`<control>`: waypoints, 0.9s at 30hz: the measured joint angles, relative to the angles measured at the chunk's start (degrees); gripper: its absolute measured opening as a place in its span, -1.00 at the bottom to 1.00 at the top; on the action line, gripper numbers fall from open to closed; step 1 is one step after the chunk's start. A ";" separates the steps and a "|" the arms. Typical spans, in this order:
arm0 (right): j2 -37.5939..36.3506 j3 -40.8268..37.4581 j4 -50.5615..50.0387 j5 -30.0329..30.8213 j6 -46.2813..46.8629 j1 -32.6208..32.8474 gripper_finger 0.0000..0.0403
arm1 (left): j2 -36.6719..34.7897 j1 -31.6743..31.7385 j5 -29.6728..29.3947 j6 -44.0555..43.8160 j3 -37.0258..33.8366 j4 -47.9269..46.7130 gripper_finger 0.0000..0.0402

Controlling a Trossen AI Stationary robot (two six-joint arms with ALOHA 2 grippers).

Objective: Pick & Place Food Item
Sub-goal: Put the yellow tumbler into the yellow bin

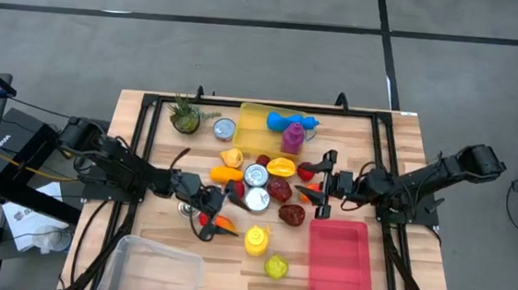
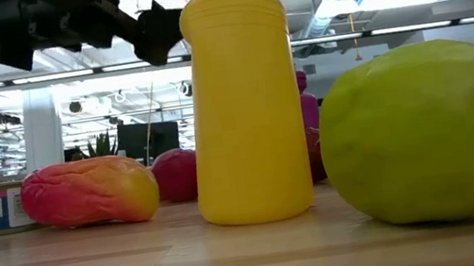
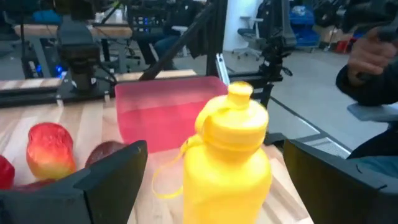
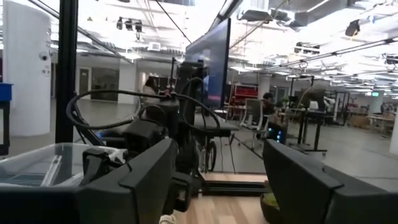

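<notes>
A yellow squeeze bottle (image 1: 256, 240) stands upright on the wooden table near the front, beside a green apple (image 1: 275, 267). My left gripper (image 1: 213, 222) comes level from the table's left and is open. In the left wrist view the bottle (image 3: 233, 155) stands just ahead, between the two fingers, which touch nothing. My right gripper (image 1: 314, 186) hovers open beyond the far end of the red bin (image 1: 340, 261), over a pile of toy food (image 1: 270, 178). It holds nothing, and its wrist view shows an empty gap (image 4: 217, 180).
A yellow tray (image 1: 254, 117) at the back holds a blue and a purple item. Cans (image 1: 255, 198), fruit pieces and a small plant (image 1: 185, 116) crowd the middle and back. A clear bin (image 1: 152, 271) sits front left. A red-yellow fruit (image 2: 89, 193) lies behind the bottle.
</notes>
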 joint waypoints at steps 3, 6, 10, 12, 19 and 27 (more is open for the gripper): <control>0.00 0.00 -0.38 2.09 -0.38 1.26 0.19 | 1.46 -1.04 0.02 -0.23 0.33 0.47 0.84; 0.00 0.00 -0.41 3.72 -1.01 2.49 0.19 | 2.51 -1.78 0.05 -1.46 0.35 2.03 0.84; 0.00 0.00 -0.46 4.92 -1.15 3.68 0.19 | 3.93 -2.21 0.07 -1.64 0.35 4.94 0.84; 0.00 0.00 -0.47 4.94 -1.15 3.91 0.19 | 4.46 -2.23 0.05 -1.65 0.35 6.87 0.85; 0.00 0.00 -0.46 4.98 -1.15 4.00 0.19 | 7.78 -2.23 0.05 -2.40 0.35 10.85 0.92; 0.00 0.02 -0.47 6.33 -1.77 4.00 0.19 | 11.88 -2.23 1.11 -2.99 3.35 14.73 0.94</control>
